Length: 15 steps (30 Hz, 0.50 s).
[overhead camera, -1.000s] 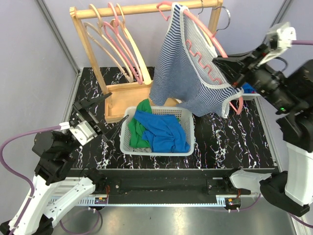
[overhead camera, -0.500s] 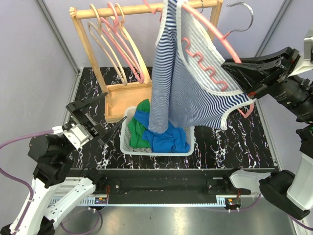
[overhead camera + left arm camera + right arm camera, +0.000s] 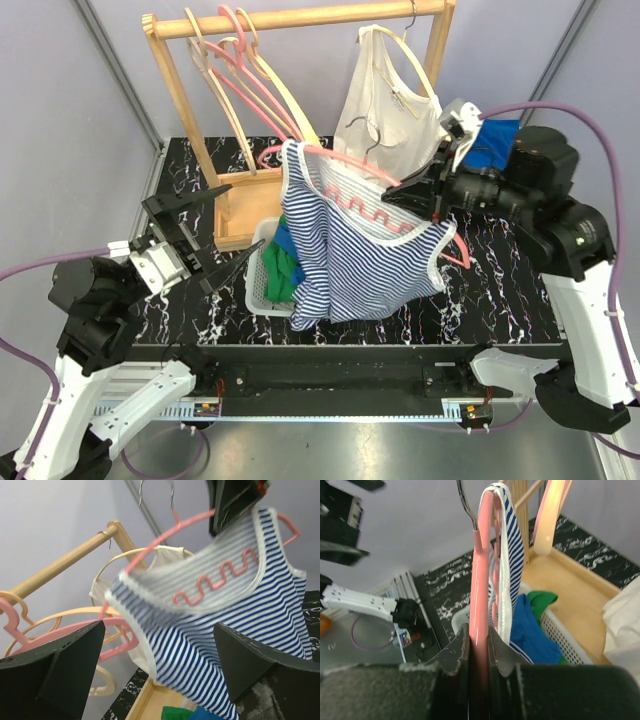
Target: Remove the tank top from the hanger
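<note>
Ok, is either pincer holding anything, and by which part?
Right pincer grips the pink hanger by one sloping arm, striped tank top on it. Left pincer is open, holding nothing.

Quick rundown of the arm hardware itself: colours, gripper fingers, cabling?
Left arm and right arm match: black joint housings, white lower links. Left gripper and right gripper have long black wedge-shaped fingers on white-and-black wrist blocks. A purple cable runs from each wrist.

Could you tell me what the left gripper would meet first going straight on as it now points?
Most likely the striped tank top on the pink hanger, straight ahead of the left gripper, whose jaws are open; depth is unclear.
</note>
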{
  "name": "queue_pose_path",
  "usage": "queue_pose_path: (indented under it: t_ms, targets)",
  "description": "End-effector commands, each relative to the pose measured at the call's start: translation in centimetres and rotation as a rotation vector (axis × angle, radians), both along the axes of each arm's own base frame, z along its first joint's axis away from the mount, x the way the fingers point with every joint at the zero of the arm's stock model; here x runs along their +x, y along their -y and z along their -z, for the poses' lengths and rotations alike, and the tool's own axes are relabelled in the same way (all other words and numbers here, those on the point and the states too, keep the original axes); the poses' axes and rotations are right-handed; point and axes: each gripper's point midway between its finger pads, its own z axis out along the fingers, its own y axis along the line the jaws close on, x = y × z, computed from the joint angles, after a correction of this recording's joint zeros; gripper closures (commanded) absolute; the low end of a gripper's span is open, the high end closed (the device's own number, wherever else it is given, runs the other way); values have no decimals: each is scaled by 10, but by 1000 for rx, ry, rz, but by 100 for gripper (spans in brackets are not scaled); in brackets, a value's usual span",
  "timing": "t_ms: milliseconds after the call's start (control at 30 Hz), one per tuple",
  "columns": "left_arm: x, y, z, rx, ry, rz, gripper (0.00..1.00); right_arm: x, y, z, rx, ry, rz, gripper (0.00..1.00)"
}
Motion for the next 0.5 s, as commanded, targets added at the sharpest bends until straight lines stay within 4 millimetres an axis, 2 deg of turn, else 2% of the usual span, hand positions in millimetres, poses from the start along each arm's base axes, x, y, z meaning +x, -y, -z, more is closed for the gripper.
queue_pose_path:
  t_ms: [0, 133, 333, 467]
  targets:
    - [-3, 13, -13, 14, 11, 80, 1, -16, -2, -11, 1, 129, -84, 100]
    - [6, 23, -15, 7, -55, 109, 1, -22, -5, -1, -26, 114, -139, 100]
    - [21, 35, -3, 32, -126, 124, 1, -30, -8, 14, -52, 99, -207, 100]
    - [26, 37, 1, 38, -138, 122, 1, -36, -7, 18, -63, 109, -225, 100]
